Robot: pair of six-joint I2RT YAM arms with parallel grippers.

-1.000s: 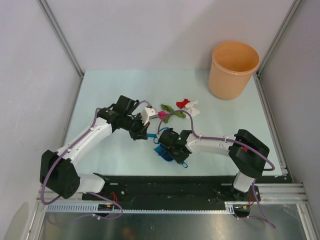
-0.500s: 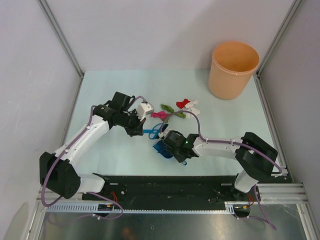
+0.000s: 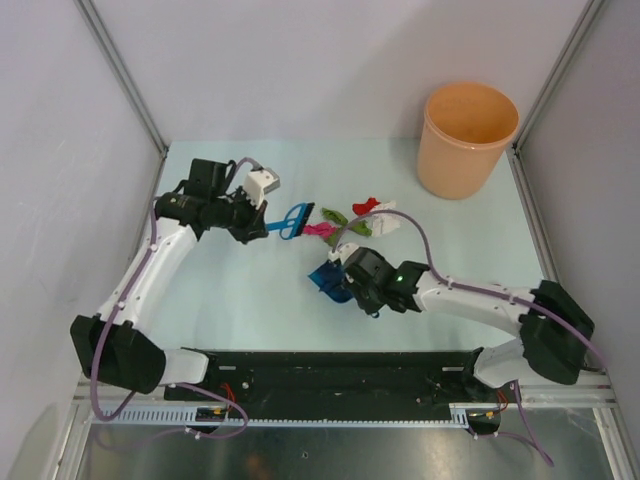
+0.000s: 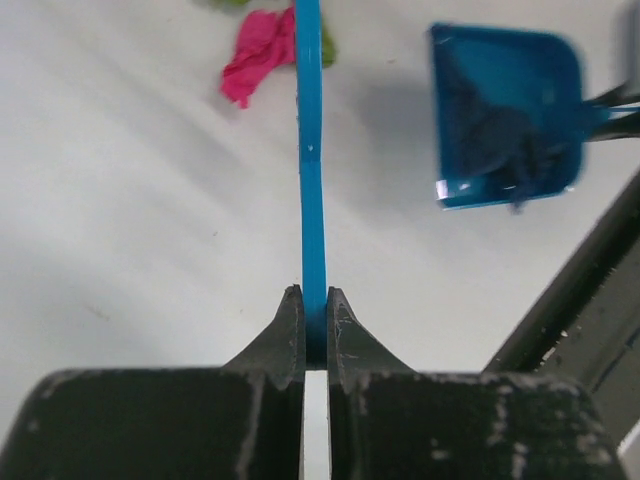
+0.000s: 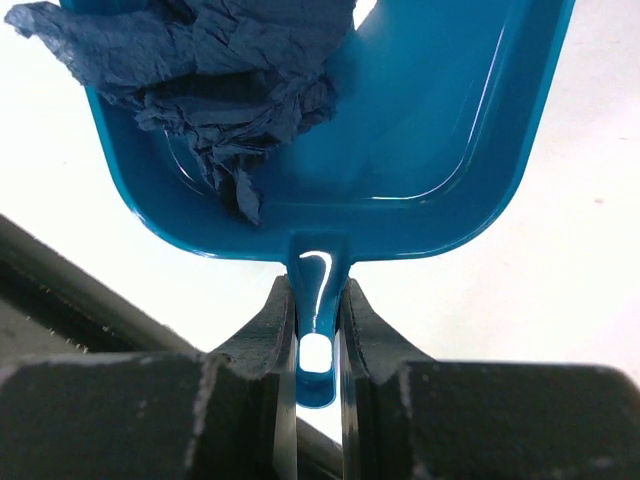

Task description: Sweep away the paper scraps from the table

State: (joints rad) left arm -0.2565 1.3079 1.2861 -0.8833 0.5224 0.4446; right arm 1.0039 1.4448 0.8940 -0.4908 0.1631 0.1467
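- Left gripper (image 4: 314, 300): jaws pressed tight on the thin blue brush handle (image 4: 312, 150), which runs straight ahead of the fingertips.
- Paper scraps (image 3: 366, 206): lie on the table (image 3: 220, 290) at the brush's far end. The magenta wad (image 4: 258, 55) is just past the brush's head (a green wad (image 3: 335, 217) is beside it).
- Right gripper (image 5: 315, 300): jaws clamped on the stub handle of the dustpan (image 5: 420, 150). A crumpled blue wad (image 5: 220, 80) lies inside, and the scraps lie beyond the pan's mouth, apart from it.
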